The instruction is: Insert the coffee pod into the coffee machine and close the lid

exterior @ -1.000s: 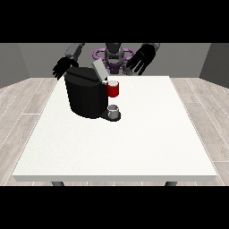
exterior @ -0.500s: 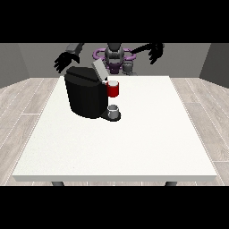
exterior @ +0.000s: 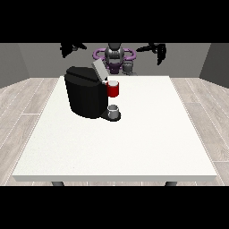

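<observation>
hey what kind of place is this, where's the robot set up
Probably a plain test room, not a kitchen: one large white table on a pale plank floor, grey walls, and only a black coffee machine with its lid up standing on the table.

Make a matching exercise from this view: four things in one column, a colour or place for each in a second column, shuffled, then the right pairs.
Things:
1. coffee machine
2. lid
3. red part
4. hand at the view's right

Places or states:
A. raised high, above the table's far edge
B. black body standing on the white table
C. grey flap tilted up and open
D. at the machine's front, above the small grey cup

Pairs: 1-B, 2-C, 3-D, 4-A
</observation>
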### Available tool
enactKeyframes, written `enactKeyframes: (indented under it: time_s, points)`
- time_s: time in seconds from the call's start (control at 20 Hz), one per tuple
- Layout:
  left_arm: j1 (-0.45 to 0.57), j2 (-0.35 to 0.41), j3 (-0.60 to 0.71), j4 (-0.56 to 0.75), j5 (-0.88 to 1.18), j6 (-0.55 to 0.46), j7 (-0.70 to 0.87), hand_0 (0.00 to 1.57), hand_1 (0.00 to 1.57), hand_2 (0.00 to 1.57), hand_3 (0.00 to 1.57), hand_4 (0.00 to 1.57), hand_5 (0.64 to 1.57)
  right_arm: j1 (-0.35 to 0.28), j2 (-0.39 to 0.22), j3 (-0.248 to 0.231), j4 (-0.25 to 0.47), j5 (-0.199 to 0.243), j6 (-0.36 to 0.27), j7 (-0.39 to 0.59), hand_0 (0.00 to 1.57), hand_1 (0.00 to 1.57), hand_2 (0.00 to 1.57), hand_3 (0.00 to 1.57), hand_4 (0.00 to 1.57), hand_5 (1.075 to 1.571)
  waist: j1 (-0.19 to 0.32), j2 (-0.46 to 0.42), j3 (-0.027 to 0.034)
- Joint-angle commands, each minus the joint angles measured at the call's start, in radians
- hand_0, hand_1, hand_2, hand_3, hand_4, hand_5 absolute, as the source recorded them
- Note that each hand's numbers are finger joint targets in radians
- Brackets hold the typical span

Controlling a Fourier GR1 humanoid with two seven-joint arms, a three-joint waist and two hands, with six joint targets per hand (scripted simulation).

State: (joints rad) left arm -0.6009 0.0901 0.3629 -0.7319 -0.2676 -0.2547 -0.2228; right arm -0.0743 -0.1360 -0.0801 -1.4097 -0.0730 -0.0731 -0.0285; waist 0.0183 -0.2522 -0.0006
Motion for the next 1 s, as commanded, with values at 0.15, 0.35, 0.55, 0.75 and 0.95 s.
enactKeyframes:
  time_s: [0.15,0.35,0.55,0.75,0.95]
  points:
    - [0.089,-0.019,0.015,-0.072,0.077,-0.03,-0.012,0.0,0.0,0.0,0.0,0.14,1.571,-0.114,-0.079,-0.025,-0.083,-0.072,0.103,0.096,0.0,0.0,0.0,0.0,0.0,1.571,0.047,0.018,0.0006]
    - [0.129,-0.078,-0.036,-0.173,0.104,-0.035,0.059,0.0,0.0,0.0,0.0,0.0,1.571,-0.109,-0.049,0.036,-0.07,-0.001,0.083,0.083,0.0,0.0,0.0,0.0,0.0,1.571,0.09,0.015,0.0008]
    - [0.194,-0.076,-0.077,-0.255,0.124,-0.041,0.037,0.0,0.0,0.0,0.0,0.22,1.571,-0.175,-0.047,0.061,-0.085,0.026,0.086,0.115,0.0,0.0,0.0,0.0,0.24,1.571,0.098,0.047,0.0007]
    - [0.227,-0.072,-0.084,-0.353,0.183,-0.051,0.112,0.0,0.0,0.0,0.0,0.0,1.571,-0.215,-0.056,0.036,-0.053,0.012,0.122,0.081,0.0,0.0,0.0,0.0,0.0,1.571,0.111,0.094,0.0008]
    - [0.239,-0.068,-0.085,-0.415,0.233,-0.083,0.122,0.0,0.0,0.0,0.0,0.0,1.571,-0.256,-0.04,0.01,0.041,0.024,0.101,0.016,0.0,0.0,0.0,0.0,0.0,1.571,0.156,0.164,0.001]
